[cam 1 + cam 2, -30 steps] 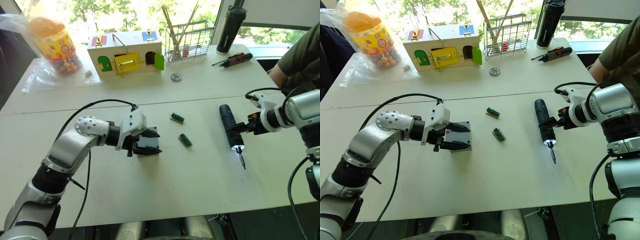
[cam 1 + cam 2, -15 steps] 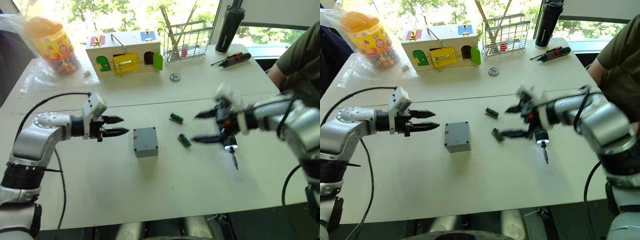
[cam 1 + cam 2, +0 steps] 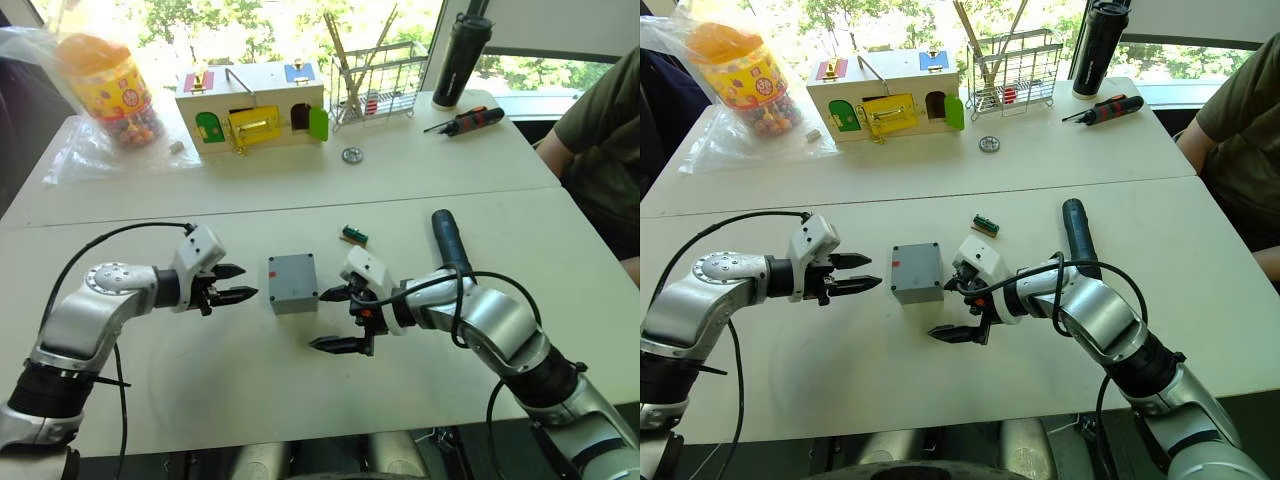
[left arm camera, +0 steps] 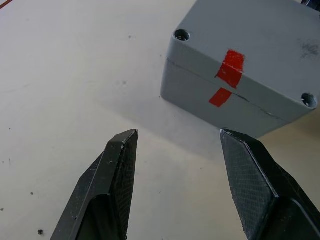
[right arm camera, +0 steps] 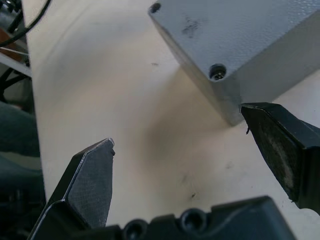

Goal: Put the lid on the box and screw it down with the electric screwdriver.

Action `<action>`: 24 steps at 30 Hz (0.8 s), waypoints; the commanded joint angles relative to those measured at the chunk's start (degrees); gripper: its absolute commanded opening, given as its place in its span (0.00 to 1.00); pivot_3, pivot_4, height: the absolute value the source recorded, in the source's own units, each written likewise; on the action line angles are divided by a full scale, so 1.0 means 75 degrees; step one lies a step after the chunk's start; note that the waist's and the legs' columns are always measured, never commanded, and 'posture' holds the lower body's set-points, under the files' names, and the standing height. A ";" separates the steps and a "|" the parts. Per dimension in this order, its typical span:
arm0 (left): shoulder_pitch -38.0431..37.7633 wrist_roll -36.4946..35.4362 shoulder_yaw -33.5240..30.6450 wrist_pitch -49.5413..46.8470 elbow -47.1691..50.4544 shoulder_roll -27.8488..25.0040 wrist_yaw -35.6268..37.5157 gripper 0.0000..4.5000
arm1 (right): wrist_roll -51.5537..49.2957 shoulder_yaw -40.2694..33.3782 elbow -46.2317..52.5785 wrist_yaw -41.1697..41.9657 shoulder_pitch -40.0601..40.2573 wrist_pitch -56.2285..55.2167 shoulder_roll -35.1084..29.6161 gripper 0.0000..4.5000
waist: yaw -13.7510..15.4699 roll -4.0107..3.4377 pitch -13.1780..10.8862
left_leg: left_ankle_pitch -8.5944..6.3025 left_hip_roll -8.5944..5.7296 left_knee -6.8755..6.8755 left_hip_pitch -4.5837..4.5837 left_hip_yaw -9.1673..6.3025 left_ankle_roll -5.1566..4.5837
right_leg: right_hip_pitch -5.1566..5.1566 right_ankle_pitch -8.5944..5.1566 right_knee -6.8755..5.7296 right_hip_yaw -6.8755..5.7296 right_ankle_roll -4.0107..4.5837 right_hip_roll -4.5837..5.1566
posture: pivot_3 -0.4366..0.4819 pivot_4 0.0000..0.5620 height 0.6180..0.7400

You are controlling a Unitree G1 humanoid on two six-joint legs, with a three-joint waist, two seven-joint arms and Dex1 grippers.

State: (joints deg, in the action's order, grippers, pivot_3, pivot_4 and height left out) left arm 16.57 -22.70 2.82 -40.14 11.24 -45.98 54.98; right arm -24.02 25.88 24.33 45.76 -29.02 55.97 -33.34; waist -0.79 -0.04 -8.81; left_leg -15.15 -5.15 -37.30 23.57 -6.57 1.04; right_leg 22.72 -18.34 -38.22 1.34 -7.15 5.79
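White table [image 3: 300, 400]: box [image 3: 291, 282] sits between spread left gripper [image 3: 238, 284] and wide right gripper [image 3: 335, 320], seemingly touched by the right one.

No legible text, brand or number is presented. Printing on the candy jar [image 3: 103, 82] cannot be read; the box [image 4: 250, 75] is marked only by red tape pieces without lettering.
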 commanded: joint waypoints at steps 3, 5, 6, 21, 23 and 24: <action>0.0505 0.0422 0.0364 0.0551 -0.0497 0.0309 -0.0047 0.59 | -0.0244 -0.0074 0.0227 -0.0252 0.0013 0.0291 0.0626 1.00 | -0.0002 0.0000 0.0000 | 0.0001 0.0000 0.0000 0.0000 -0.0003 0.0003 | 0.0000 0.0000 -0.0001 -0.0004 0.0000 -0.0002 | 0.48 0.27 1.00; 0.0755 0.0568 0.0437 0.0750 -0.0812 0.0523 -0.0156 0.59 | -0.0475 -0.0190 0.0270 -0.0386 0.0058 0.0629 0.0986 1.00 | -0.0001 0.0001 0.0000 | 0.0002 0.0001 0.0000 0.0000 -0.0004 0.0003 | 0.0001 0.0000 -0.0003 -0.0005 0.0000 -0.0004 | 0.48 0.27 1.00; 0.0892 0.0662 0.0443 0.0838 -0.1014 0.0629 -0.0241 0.59 | -0.0641 -0.0312 0.0268 -0.0509 0.0086 0.0893 0.1218 1.00 | -0.0002 0.0002 0.0001 | 0.0002 0.0001 0.0000 0.0000 -0.0004 0.0003 | 0.0001 0.0000 -0.0003 -0.0007 0.0000 -0.0004 | 0.48 0.27 1.00; 0.0758 0.1234 0.0414 0.1501 -0.1668 -0.0237 0.0705 0.59 | 0.0245 -0.0316 0.0059 -0.0621 -0.0309 0.0057 -0.0036 1.00 | -0.0083 0.0002 0.0002 | 0.0002 -0.0003 0.0010 -0.0001 0.0002 0.0003 | 0.0012 0.0000 -0.0005 -0.0008 0.0000 -0.0003 | 0.48 0.27 1.00; 0.0481 0.0884 0.0282 0.1155 -0.1271 -0.0458 0.0968 0.59 | 0.0517 -0.0185 -0.0354 -0.0528 -0.0469 -0.0398 -0.0013 1.00 | -0.0086 0.0002 0.0002 | 0.0002 0.0004 0.0023 -0.0002 0.0002 0.0003 | 0.0015 0.0000 -0.0006 -0.0007 0.0000 -0.0007 | 0.48 0.27 1.00; 0.0323 0.0718 0.0202 0.0981 -0.1042 -0.0533 0.1069 0.59 | 0.0677 -0.0099 -0.0589 -0.0492 -0.0565 -0.0621 0.0028 1.00 | -0.0086 0.0002 0.0001 | 0.0002 0.0007 0.0024 -0.0002 0.0001 0.0003 | 0.0018 0.0000 -0.0005 -0.0007 0.0000 -0.0011 | 0.48 0.27 1.00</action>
State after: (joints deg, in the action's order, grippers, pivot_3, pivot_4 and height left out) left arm 19.70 -14.73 6.53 -31.18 -0.25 -48.81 61.22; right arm -20.60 24.70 20.95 41.28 -31.83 54.77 -33.65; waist -1.44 -0.03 -8.80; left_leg -15.14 -5.10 -37.12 23.55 -6.56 1.06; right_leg 22.84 -18.34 -38.26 1.29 -7.15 5.72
